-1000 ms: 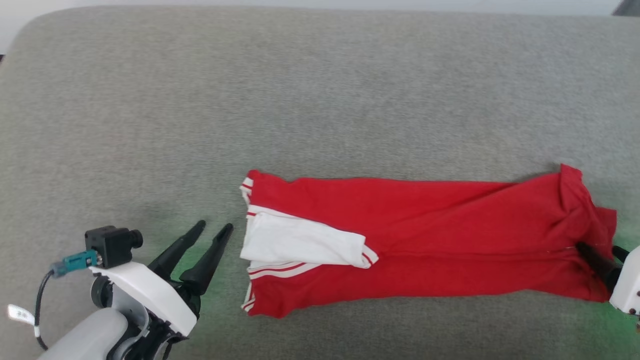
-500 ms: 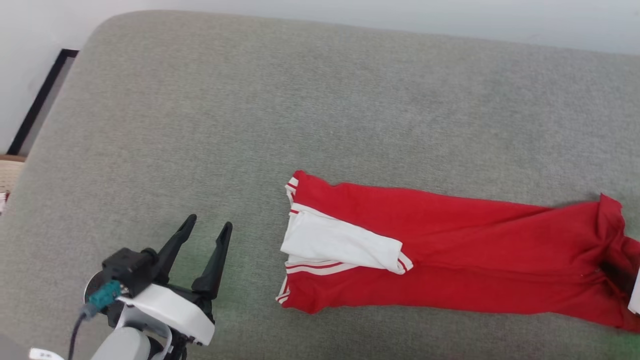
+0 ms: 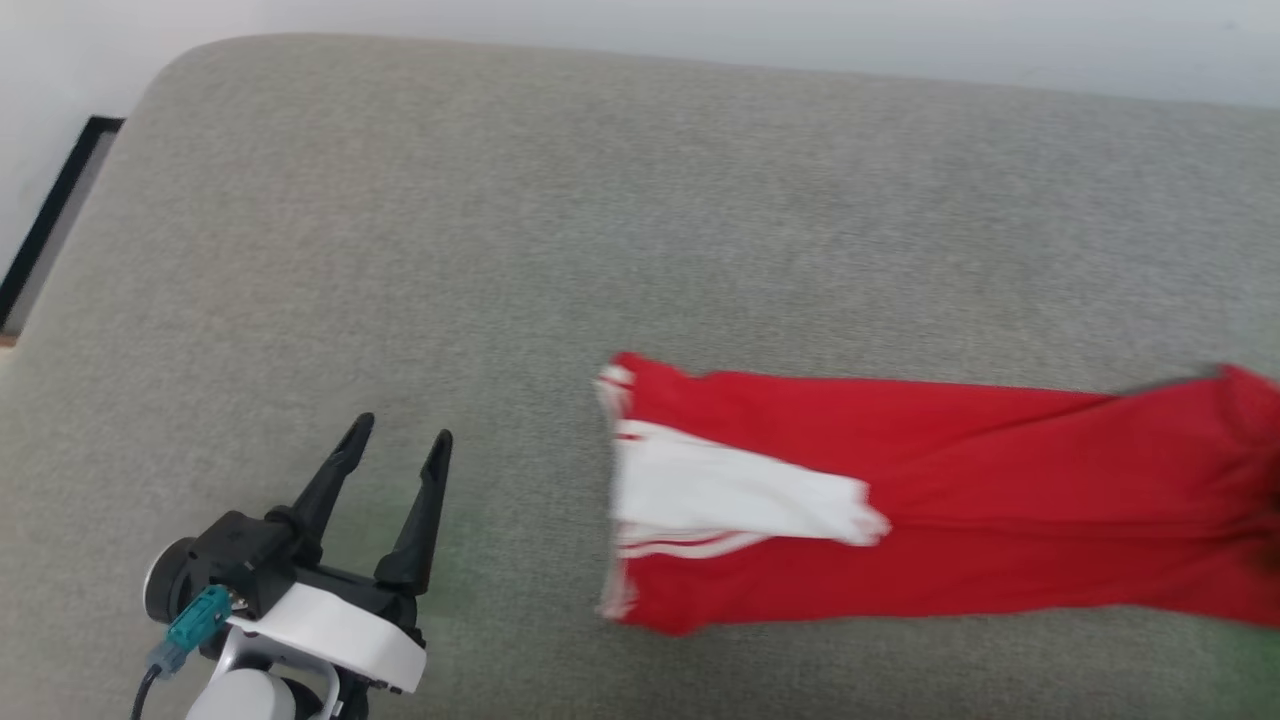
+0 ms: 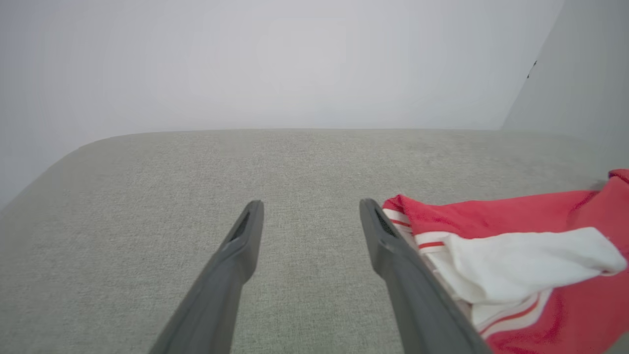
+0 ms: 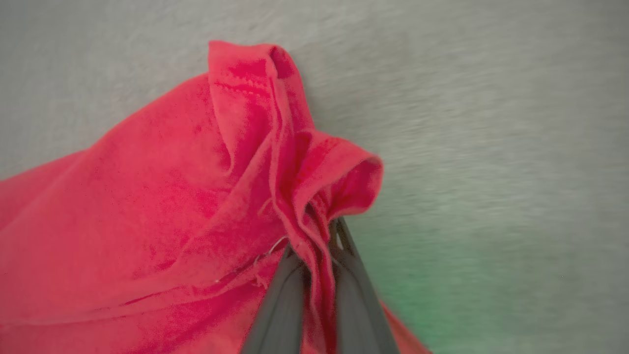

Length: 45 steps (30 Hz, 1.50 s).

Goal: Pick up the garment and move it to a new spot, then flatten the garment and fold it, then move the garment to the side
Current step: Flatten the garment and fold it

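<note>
In the head view the garment (image 3: pixel 1000 470) lies low on the grey cushion (image 3: pixel 500 200), at about 4 o'clock from the middle. Its long axis runs from 9 to 3 o'clock, with the white sleeve (image 3: pixel 730 490) at the 9 o'clock end and the other end cut off by the frame edge. The left gripper (image 3: pixel 402 430) sits at 7 o'clock with its fingers spread wide and nothing between them. The garment's near end lies toward 3 o'clock from it, with bare cushion in between. In the left wrist view the left gripper (image 4: pixel 310 204) points along the cushion toward the wall (image 4: pixel 295 59), fingers wide apart and empty. The garment (image 4: pixel 491 216) is off at 3 o'clock, beside the line of the fingers rather than between them. In the right wrist view the right gripper (image 5: pixel 319 246) is pinched closed on a bunched fold of the garment (image 5: pixel 172 196), whose body trails away toward 9 o'clock. Judging from this, the right arm has the far end, so the next drag would likely pull along the garment's long axis. The sleeve end is the left arm's nearer reach.
</note>
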Motion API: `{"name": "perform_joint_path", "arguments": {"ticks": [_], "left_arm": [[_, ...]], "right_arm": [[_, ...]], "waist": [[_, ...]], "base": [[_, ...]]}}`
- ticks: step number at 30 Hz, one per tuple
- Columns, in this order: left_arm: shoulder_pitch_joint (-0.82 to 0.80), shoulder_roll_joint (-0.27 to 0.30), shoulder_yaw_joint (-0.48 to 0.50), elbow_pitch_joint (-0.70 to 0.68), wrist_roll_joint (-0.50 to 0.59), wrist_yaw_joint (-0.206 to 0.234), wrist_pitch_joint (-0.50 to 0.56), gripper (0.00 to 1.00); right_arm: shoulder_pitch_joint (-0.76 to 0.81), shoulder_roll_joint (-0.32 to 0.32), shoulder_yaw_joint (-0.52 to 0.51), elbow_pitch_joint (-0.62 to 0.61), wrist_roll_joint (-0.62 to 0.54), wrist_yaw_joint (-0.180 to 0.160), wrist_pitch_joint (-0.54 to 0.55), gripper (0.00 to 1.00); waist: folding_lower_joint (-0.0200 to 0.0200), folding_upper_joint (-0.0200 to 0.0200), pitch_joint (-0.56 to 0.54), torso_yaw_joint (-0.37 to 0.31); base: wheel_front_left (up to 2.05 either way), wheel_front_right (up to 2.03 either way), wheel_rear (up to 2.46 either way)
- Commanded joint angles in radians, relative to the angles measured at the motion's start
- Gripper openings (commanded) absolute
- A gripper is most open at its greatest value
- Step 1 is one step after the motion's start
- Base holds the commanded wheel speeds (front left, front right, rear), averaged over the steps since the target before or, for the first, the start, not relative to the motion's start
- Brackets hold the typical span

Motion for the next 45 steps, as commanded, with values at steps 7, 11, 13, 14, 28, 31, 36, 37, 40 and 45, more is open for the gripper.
{"name": "perform_joint_path", "arguments": {"ticks": [7, 11, 13, 14, 28, 31, 36, 37, 40, 45], "left_arm": [[0.02, 0.016, 0.005, -0.004, 0.001, -0.002, -0.005, 1.0], [0.025, 0.022, 0.008, 0.001, -0.008, -0.002, -0.005, 1.0], [0.026, 0.023, 0.007, -0.002, -0.008, -0.002, -0.005, 1.0], [0.028, 0.026, 0.001, -0.002, -0.007, -0.002, -0.005, 1.0], [-0.001, 0.025, -0.043, -0.018, -0.04, -0.002, -0.005, 1.0], [-0.017, 0.024, -0.059, -0.02, -0.044, -0.002, -0.005, 1.0], [-0.042, 0.009, -0.059, -0.006, -0.055, -0.002, -0.005, 1.0], [-0.047, 0.008, -0.058, -0.004, -0.06, -0.002, -0.005, 1.0], [-0.058, 0.006, -0.061, 0.003, -0.065, -0.002, -0.005, 1.0], [-0.064, 0.0, -0.061, 0.024, -0.071, -0.002, -0.005, 1.0]], "right_arm": [[0.006, -0.08, -0.204, 0.01, -0.031, -0.004, -0.056, 0.0], [0.022, -0.078, -0.253, -0.02, -0.029, -0.004, -0.037, 0.0], [0.033, -0.07, -0.234, -0.045, -0.023, -0.004, -0.028, 0.0], [0.04, -0.06, -0.217, -0.066, -0.02, -0.004, -0.023, 0.0], [0.103, 0.027, 0.281, -0.466, 0.038, -0.003, 0.064, 0.0], [0.084, 0.038, 0.392, -0.498, 0.027, -0.003, 0.067, 0.0], [0.043, 0.041, 0.546, -0.476, 0.003, -0.003, 0.058, 0.0], [0.035, 0.04, 0.581, -0.466, 0.003, -0.003, 0.057, 0.0], [0.001, 0.047, 0.656, -0.414, 0.011, -0.003, 0.044, 0.0], [-0.031, 0.046, 0.704, -0.333, 0.003, -0.003, 0.012, 0.0]], "waist": [[0.0, -0.0001, -0.017, -0.046], [0.0, -0.0001, -0.031, -0.066], [0.0, -0.0001, -0.036, -0.073], [0.0, -0.0001, -0.039, -0.076], [0.0, -0.0001, -0.035, -0.061], [0.0, -0.0001, -0.027, -0.044], [0.0, -0.0001, -0.016, -0.014], [0.0, -0.0001, -0.014, -0.011], [0.0, -0.0001, -0.008, -0.001], [0.0, -0.0001, -0.009, 0.009]], "base": [[0.0, 0.0, 0.0], [0.0, 0.0, 0.0], [0.0, 0.0, 0.0], [0.0, 0.0, 0.0], [0.0, 0.0, 0.0], [0.0, 0.0, 0.0], [0.0, 0.0, 0.0], [0.0, 0.0, 0.0], [0.0, 0.0, 0.0], [0.0, 0.0, 0.0]]}}
